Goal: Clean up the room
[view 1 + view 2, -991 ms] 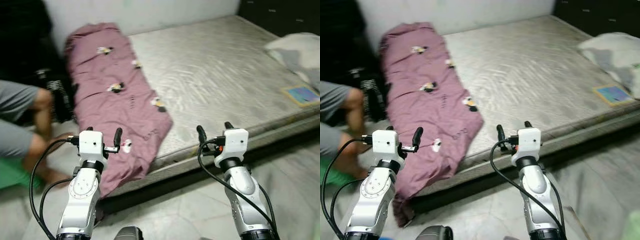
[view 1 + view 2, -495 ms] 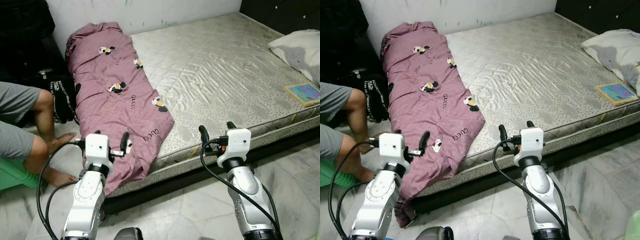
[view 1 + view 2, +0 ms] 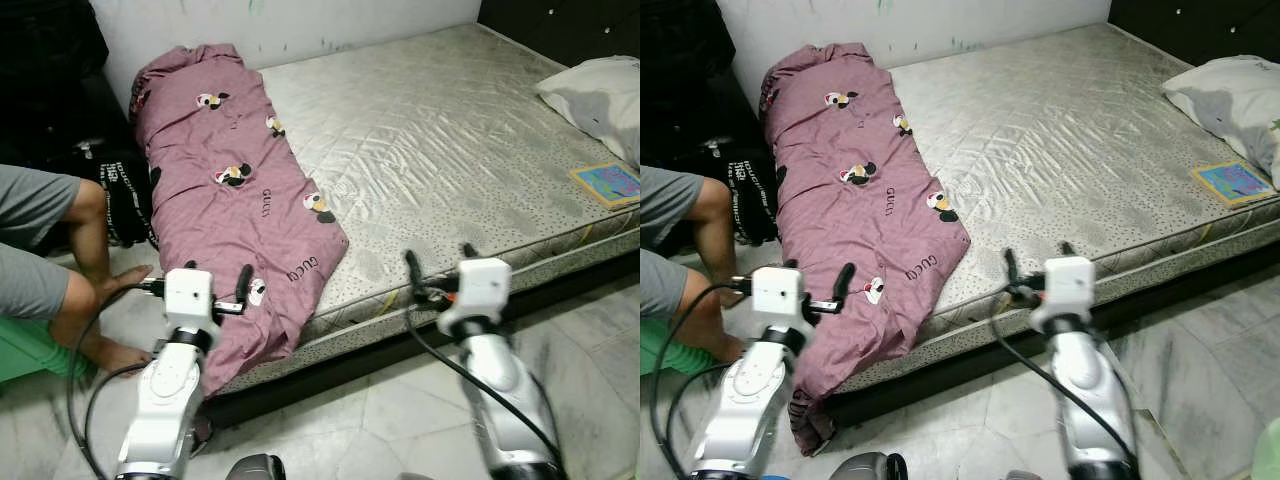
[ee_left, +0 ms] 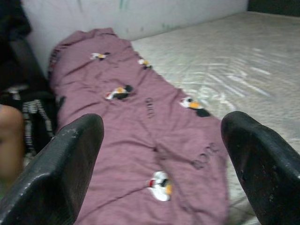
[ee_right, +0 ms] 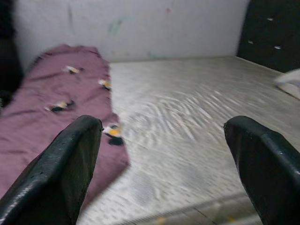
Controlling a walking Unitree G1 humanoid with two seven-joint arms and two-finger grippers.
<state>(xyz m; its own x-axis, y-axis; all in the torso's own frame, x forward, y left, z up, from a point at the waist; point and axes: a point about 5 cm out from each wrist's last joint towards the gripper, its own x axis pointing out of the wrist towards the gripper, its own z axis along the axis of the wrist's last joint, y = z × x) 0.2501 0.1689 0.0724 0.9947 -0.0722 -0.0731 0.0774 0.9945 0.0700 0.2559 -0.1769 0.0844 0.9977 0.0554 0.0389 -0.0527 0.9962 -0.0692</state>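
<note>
Even, soft indoor light; the mattress [image 3: 440, 130] shows a mild sheen. The right arm [image 3: 490, 350] is motion-blurred. Both wrist views look soft, perhaps from movement, with only the black fingers [image 4: 70, 164] fairly sharp.

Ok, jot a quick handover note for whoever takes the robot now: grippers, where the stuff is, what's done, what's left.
Left gripper: open, empty, raised in front of the purple blanket.
Right gripper: open, empty, raised at the mattress edge.
The blanket lies bunched along the mattress's left side, its end hanging to the floor. Pillow and booklet at the right end.
Person sits left.
Done: nothing visible. Left: everything.
</note>
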